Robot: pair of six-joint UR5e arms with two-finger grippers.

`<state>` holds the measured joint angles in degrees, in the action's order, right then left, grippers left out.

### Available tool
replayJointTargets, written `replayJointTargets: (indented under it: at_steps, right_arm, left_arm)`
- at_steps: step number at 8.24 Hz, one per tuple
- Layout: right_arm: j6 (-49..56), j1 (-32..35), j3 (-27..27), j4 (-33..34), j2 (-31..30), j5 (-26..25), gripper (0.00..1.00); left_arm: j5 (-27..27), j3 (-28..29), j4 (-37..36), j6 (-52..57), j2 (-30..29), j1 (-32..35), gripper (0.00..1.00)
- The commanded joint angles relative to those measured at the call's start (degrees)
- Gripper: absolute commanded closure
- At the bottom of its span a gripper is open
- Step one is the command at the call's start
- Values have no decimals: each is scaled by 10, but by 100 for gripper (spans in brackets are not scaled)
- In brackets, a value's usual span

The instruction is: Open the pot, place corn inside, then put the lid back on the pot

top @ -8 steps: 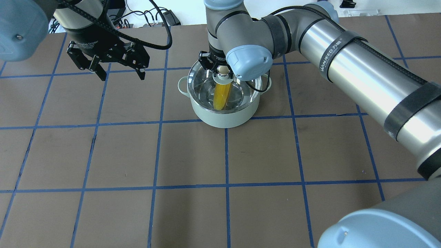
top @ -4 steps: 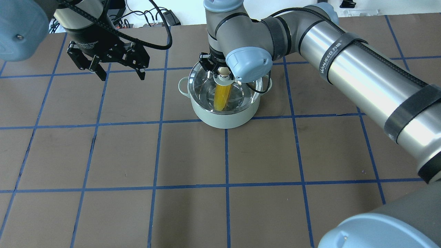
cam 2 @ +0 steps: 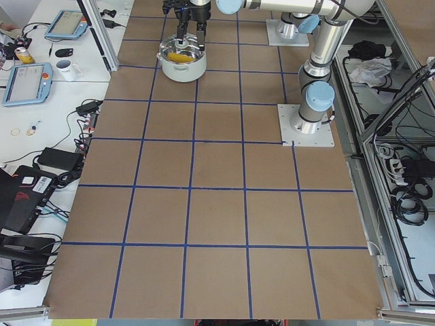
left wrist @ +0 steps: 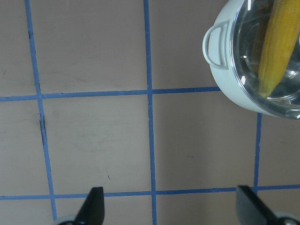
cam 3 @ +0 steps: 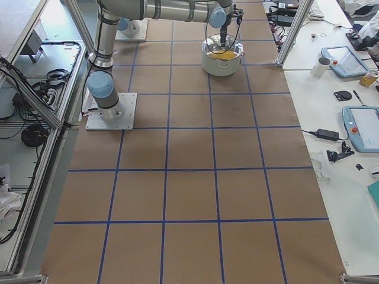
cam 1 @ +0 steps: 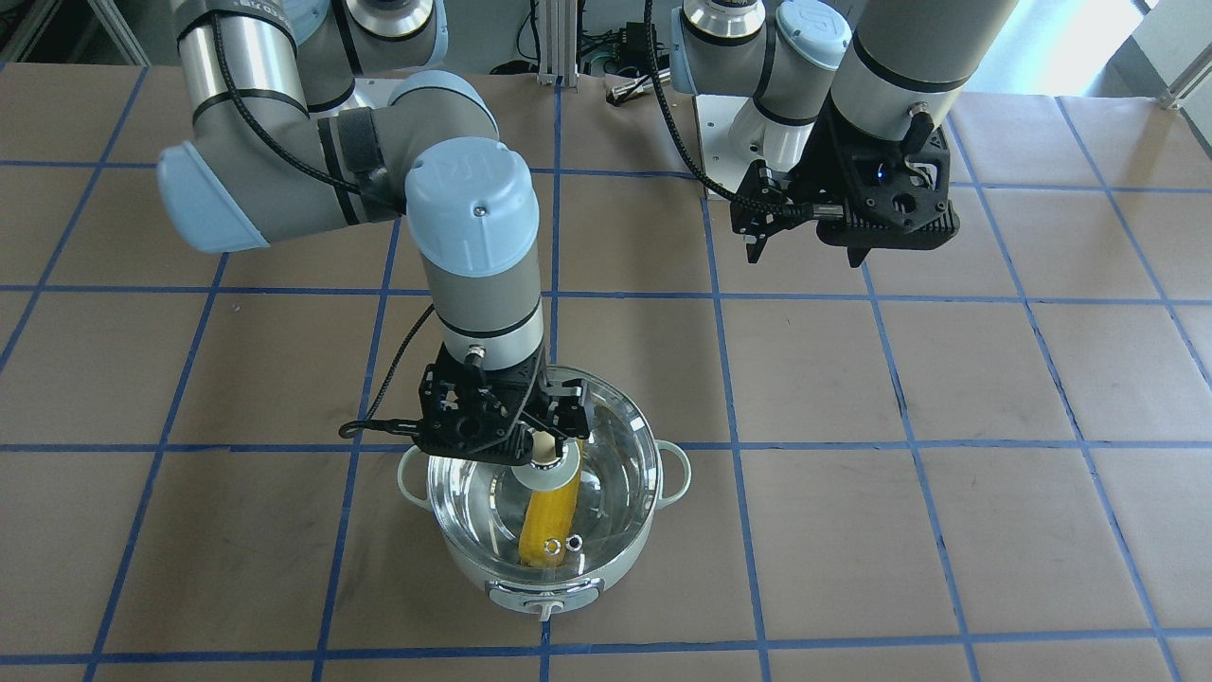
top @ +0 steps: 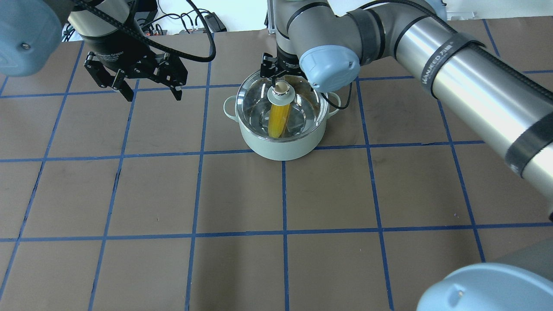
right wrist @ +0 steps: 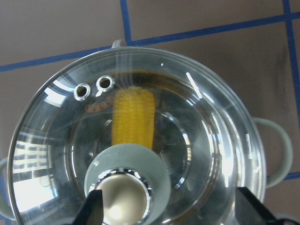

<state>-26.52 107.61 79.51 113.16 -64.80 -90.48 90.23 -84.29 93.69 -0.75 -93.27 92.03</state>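
lid [top: 302, 108] sits on pot [top: 281, 149], corn [top: 276, 121] inside.

One round pale mint-white electric pot [top: 281, 144] stood on the single brown, blue-gridded worktop [top: 242, 194]. It had two small loop side handles [cam 1: 674, 468] and one front control knob [cam 1: 544, 611]. There was one clear glass dome lid [right wrist: 211, 140], with one beige ball knob [top: 281, 87] and two metal-ringed vent holes [right wrist: 82, 91]. One bright yellow toy ear of corn [top: 276, 121] showed. Two black grippers were counted, the left gripper [top: 153, 96] and the right gripper [right wrist: 169, 211]. The white side bench [cam 3: 314, 100] held one white mug [cam 3: 324, 62] and two blue-rimmed tablets [cam 3: 362, 127].
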Motion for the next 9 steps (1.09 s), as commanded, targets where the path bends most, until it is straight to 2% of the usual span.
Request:
replayJointTargets:
  at_steps: [1,2,4,5,7,9]
  right_arm:
    - [65,-54,15,-71,-85,4,0]
    - [67,-56,34,-104,-130,7,0]
    - [157,-78,70,-140,-202,-2,0]
    - [165,-98,71,-200,-232,3,0]
    - [165,-110,71,-218,-263,1,0]
    - [165,-111,71,-235,-270,0,0]
  left_arm:
    - [0,0,0,0,-2,0,0]
    - [0,0,0,0,-2,0,0]
    - [0,0,0,-2,-2,0,0]
    - [0,0,0,-3,-2,0,0]
    - [0,1,0,-5,-2,0,0]
    - [0,1,0,-4,-2,0,0]
